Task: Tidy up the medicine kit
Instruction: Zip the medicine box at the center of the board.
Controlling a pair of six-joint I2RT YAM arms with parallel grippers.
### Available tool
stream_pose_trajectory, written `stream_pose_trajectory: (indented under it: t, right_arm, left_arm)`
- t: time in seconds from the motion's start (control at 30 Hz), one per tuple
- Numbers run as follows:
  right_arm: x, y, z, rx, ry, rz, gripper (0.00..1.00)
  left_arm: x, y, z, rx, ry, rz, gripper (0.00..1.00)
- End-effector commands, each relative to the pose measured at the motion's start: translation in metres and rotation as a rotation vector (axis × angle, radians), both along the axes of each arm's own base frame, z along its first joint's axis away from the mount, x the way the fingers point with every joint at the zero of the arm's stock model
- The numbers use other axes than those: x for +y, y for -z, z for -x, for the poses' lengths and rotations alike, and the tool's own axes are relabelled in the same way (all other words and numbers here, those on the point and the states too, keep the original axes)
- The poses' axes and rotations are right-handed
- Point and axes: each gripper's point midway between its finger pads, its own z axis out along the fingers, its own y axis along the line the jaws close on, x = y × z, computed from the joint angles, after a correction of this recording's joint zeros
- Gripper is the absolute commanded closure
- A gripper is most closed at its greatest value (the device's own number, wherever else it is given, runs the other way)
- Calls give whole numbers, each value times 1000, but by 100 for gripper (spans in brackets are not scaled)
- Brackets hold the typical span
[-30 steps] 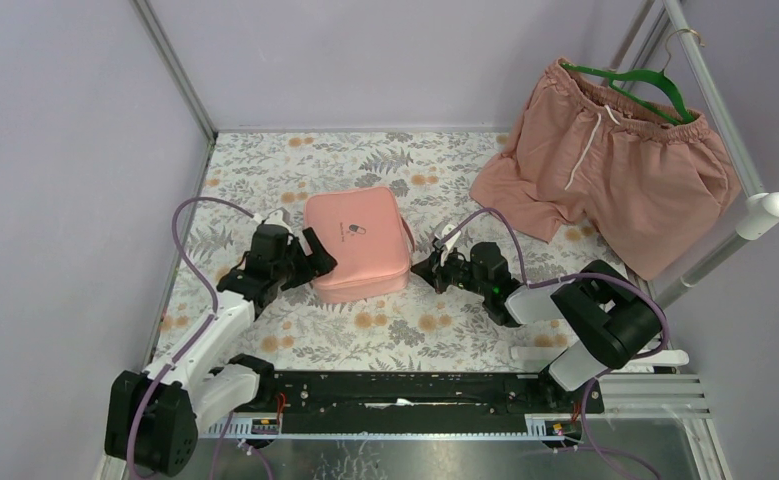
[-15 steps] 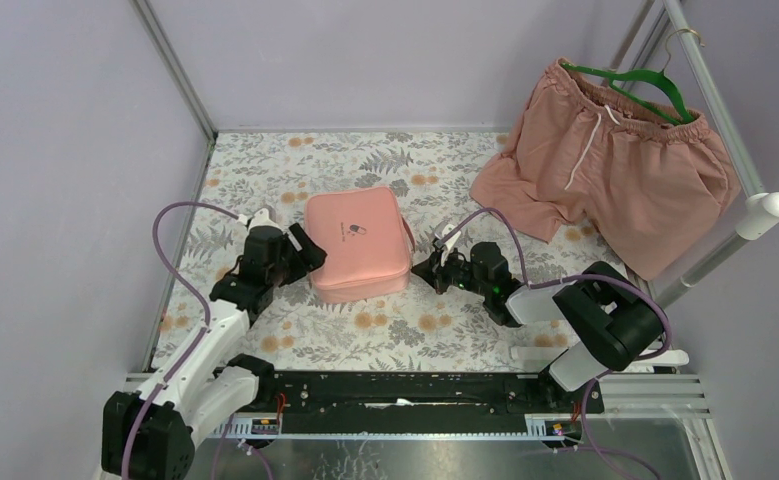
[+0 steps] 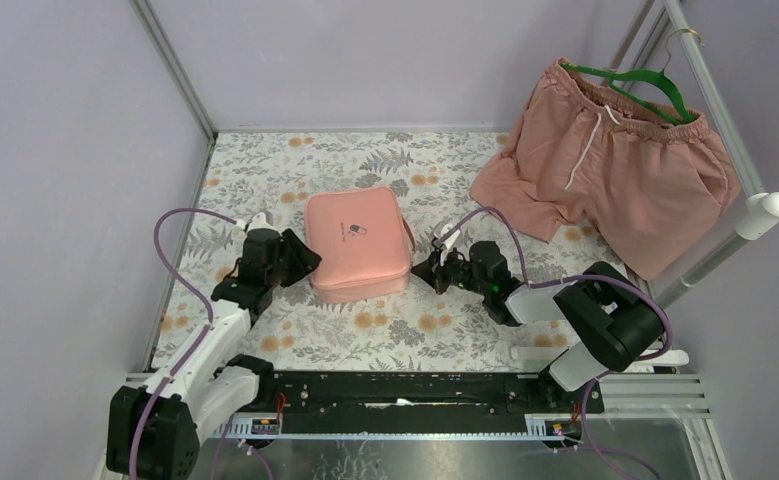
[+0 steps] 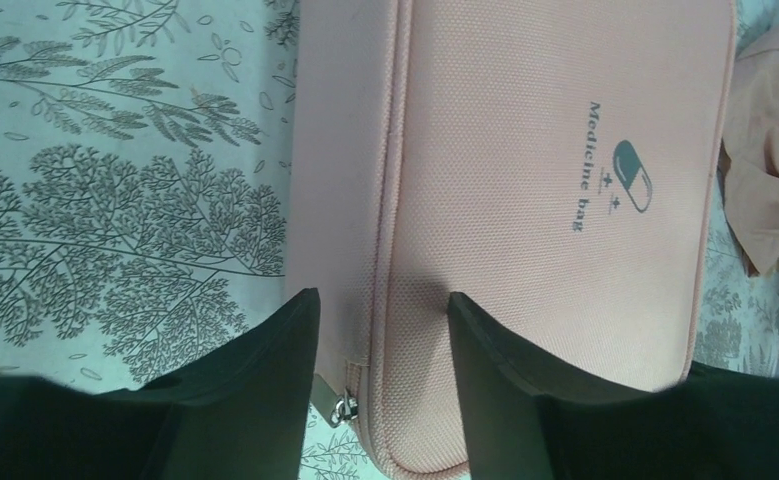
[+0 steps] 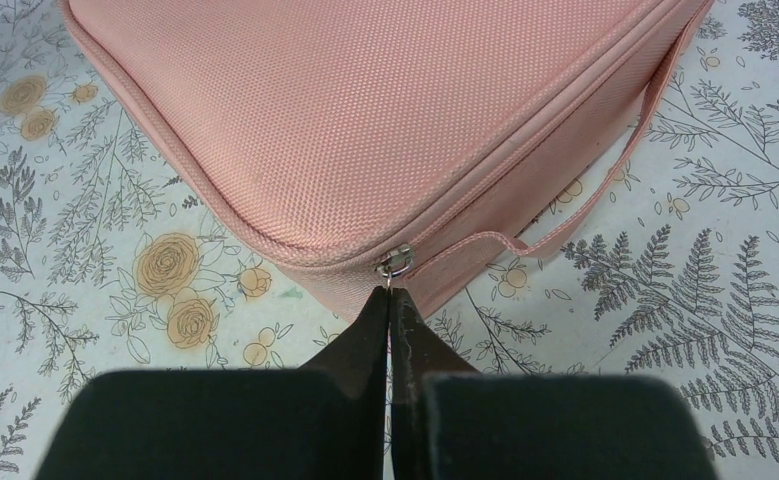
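Found the medicine kit [image 3: 357, 243] zipped and flat on the floral table [image 3: 295, 165], between both arms. Saw the left gripper [image 4: 380, 300] with jaws parted, straddling the zip seam at the kit's left edge. Saw the right gripper [image 5: 388, 292] pinched closed on the zip pull [image 5: 395, 263] at its right side.

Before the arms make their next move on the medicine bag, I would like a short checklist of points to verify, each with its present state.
1. Medicine bag lies flat on the table, lid closed: ok.
2. Right hand shut, tips at the zipper pull: ok.
3. Pull tab really pinched by the right hand: cannot tell.
4. Left hand open, fingers on both sides of the bag's zip seam: ok.
5. Second zipper pull visible beside the left hand: ok.
6. Pink shorts apart from the bag: ok.
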Motion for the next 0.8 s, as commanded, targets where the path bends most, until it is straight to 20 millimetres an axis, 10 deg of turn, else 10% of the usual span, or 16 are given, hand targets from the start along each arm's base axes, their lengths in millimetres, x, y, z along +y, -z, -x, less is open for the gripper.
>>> stream_pose_trajectory:
  t: [0.0, 0.37, 0.53, 0.77]
  right_arm:
    - [4, -15, -5, -19, -4, -26, 100]
    - [4, -14, -4, -13, -8, -24, 100]
    - [2, -12, -3, -8, 2, -22, 100]
    - [-13, -6, 1, -18, 71, 50, 100]
  left_arm:
    - [-3, 3, -4, -21, 0, 40, 48]
    - [-5, 13, -3, -3, -3, 64, 73]
    - [-8, 22, 1, 9, 8, 89, 99]
    - [-6, 28, 2, 17, -9, 95, 100]
